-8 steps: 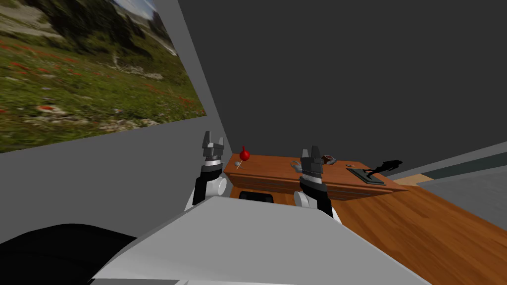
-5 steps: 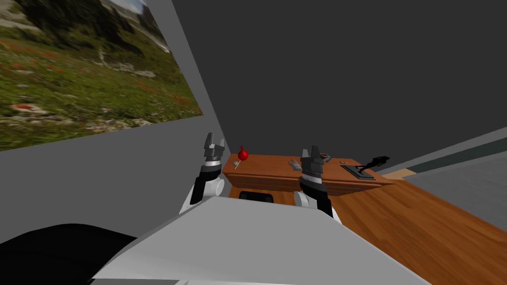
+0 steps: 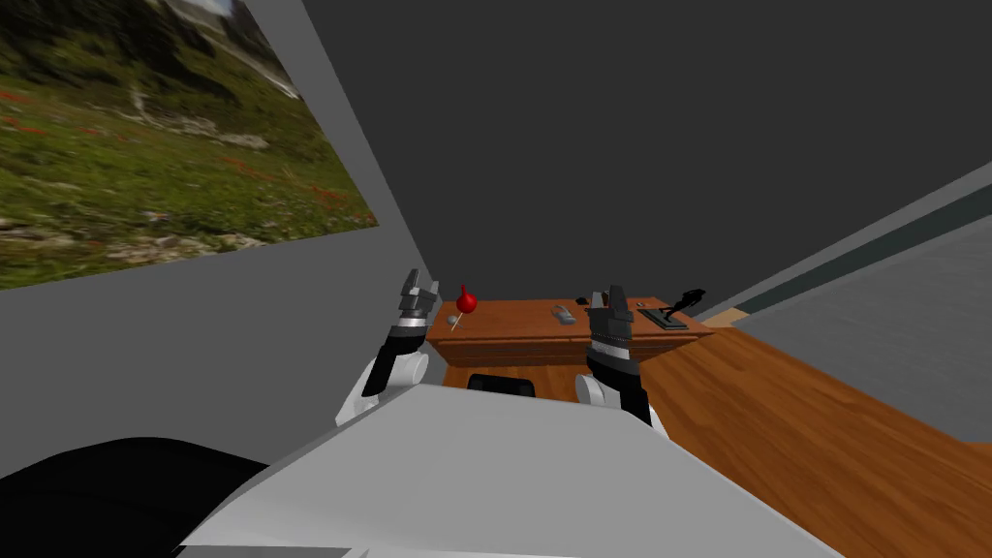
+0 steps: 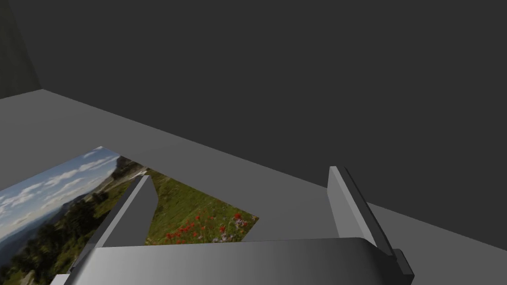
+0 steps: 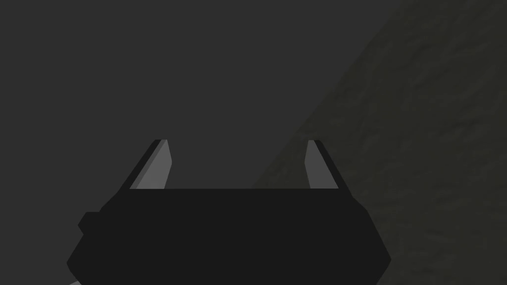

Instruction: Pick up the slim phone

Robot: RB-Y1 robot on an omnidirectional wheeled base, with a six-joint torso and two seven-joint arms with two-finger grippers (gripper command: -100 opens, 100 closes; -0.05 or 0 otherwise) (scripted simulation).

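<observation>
**A:** Where is the slim phone?

**B:** On the wooden dresser [image 3: 513, 318], straight ahead at 12 o'clock. A flat dark slab lies near the right end of its top, at about 1 o'clock. The slim phone [image 3: 664, 319] is too small to be sure of; that slab is only a base. A black figurine [image 3: 690, 295] stands on it.

**A:** And the hands?

**B:** The left gripper [image 3: 420, 286] is raised at 11 o'clock, fingers spread, nothing between them. The right gripper [image 3: 607, 295] is up at 12 o'clock, fingers parted too, holding nothing. Neither touches the phone.

**A:** Anything else on top?

**B:** A red ball on a thin stick [image 3: 466, 302] is near the left end, with a small grey lump [image 3: 452, 319] just beside it. A grey item [image 3: 564, 314] lies near the middle, too small to name.
</observation>
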